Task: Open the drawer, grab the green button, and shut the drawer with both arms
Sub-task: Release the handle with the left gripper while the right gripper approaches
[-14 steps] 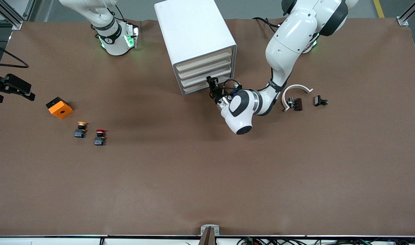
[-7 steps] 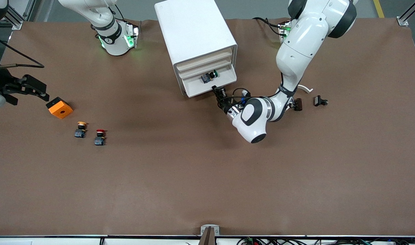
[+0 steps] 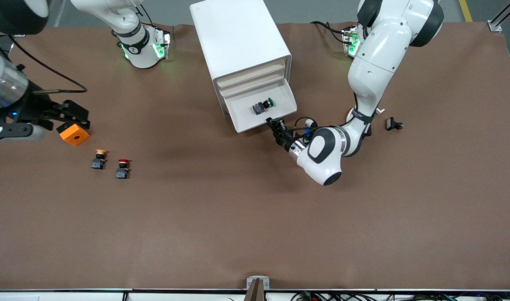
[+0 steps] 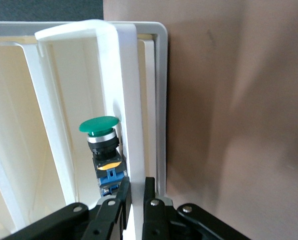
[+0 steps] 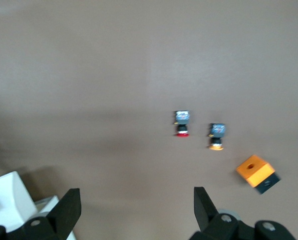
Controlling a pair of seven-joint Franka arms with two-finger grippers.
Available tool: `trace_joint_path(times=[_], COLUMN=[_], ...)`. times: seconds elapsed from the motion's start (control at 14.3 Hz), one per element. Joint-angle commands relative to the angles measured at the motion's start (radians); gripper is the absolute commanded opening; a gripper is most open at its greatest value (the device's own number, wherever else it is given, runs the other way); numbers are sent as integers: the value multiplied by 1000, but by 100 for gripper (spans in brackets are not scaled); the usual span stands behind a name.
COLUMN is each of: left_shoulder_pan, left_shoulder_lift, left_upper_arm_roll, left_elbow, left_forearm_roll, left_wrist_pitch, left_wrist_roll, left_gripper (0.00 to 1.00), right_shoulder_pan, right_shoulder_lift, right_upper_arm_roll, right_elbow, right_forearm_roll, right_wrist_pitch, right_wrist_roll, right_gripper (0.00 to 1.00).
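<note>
Front view: left pincer [image 3: 273, 124] gripped the front lip of the drawer [image 3: 243, 117], which stood pulled out with the button [image 3: 262, 106] lying inside. Left wrist view: fingers [image 4: 149, 192] were clamped on the lip just beside the button [image 4: 103, 145], so pull straight, without jerking. Right wrist view: right pincer [image 5: 134, 207] hung spread apart over bare surface [image 5: 139, 75], and should descend on the button from above.

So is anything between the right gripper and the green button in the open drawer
Nothing visible. The right gripper hangs open over bare table; the button lies uncovered in the drawer.
</note>
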Motion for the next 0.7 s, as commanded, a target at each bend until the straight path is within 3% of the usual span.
trace_joint_path(times=[0.0, 0.07, 0.21, 0.28, 0.35, 0.63], left_shoulder_pan=[5, 5, 10, 19, 20, 48], left_shoulder_lift=[18, 20, 18, 18, 14, 6], left_upper_arm_roll=[46, 48, 49, 49, 49, 54], left_elbow=[32, 41, 46, 56, 58, 110], left_forearm_roll=[-3, -1, -1, 3, 5, 37], left_wrist_pitch=[1, 1, 1, 1, 0, -9], left_wrist_roll=[24, 25, 25, 24, 24, 22], left_gripper=[0, 4, 41, 89, 100, 100], right_shoulder_pan=[101, 135, 207, 247, 282, 429], right_shoulder_lift=[4, 10, 16, 27, 36, 108], right_upper_arm_roll=[-5, -5, -5, -5, -5, -5], right_elbow=[12, 12, 9, 9, 9, 9], right_forearm_roll=[-8, -9, -9, -8, -8, -8], right_wrist_pitch=[-31, -39, -39, -38, -33, 22], right_wrist_roll=[220, 295, 443, 524, 599, 909], right_gripper=[100, 100, 100, 100, 100, 100])
